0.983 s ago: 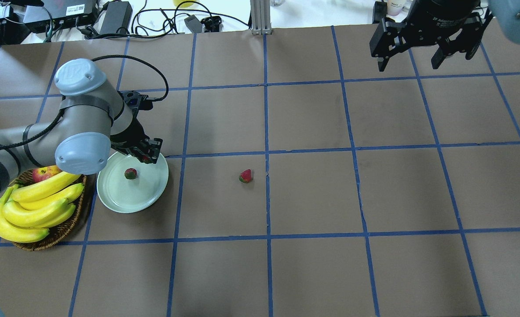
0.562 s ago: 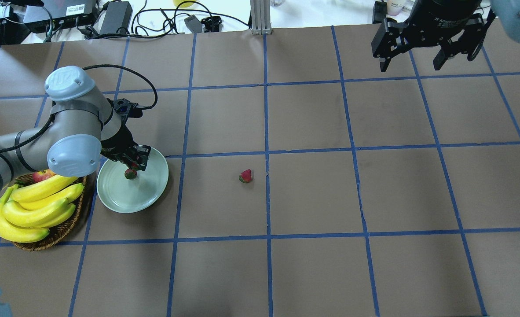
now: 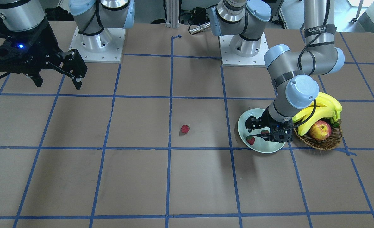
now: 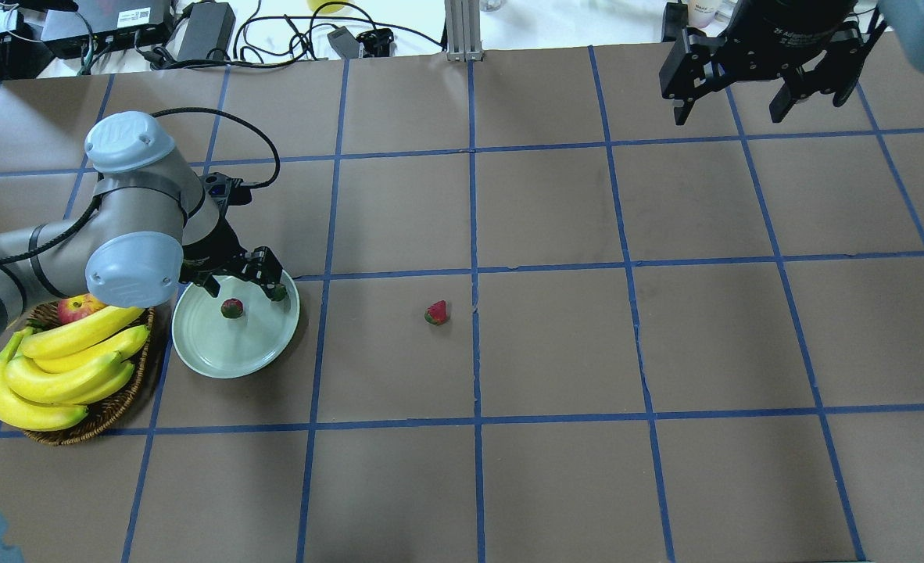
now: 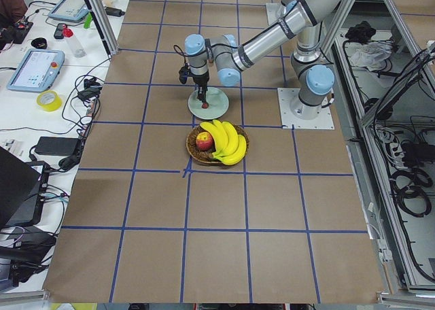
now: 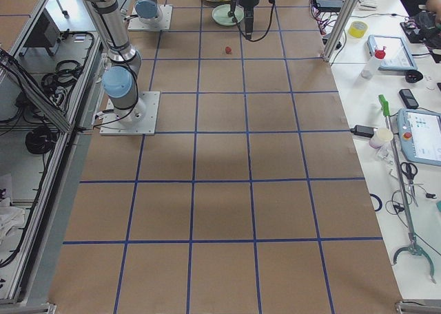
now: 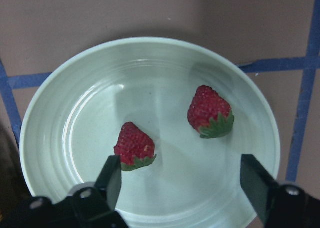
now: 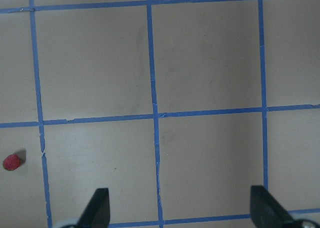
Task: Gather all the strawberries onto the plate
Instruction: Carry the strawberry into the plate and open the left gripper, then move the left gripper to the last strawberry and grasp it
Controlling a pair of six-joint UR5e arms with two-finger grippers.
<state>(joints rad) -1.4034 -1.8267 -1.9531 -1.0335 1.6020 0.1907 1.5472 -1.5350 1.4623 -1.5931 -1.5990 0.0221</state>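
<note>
hovering | left fingers (image 7: 111, 180) spread, empty | two strawberries (image 7: 134, 144) on plate (image 7: 150, 42), just beyond them

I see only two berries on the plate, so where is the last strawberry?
In the overhead view the last strawberry lies alone near the middle, right of the plate, just left of a blue tape line.

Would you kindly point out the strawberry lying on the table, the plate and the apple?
strawberry on the table (image 4: 436, 313), overhead view, its red body.
plate (image 4: 231, 352), overhead view, bare floor near the rim.
apple (image 3: 320, 130), front-facing view, its red skin.
</note>
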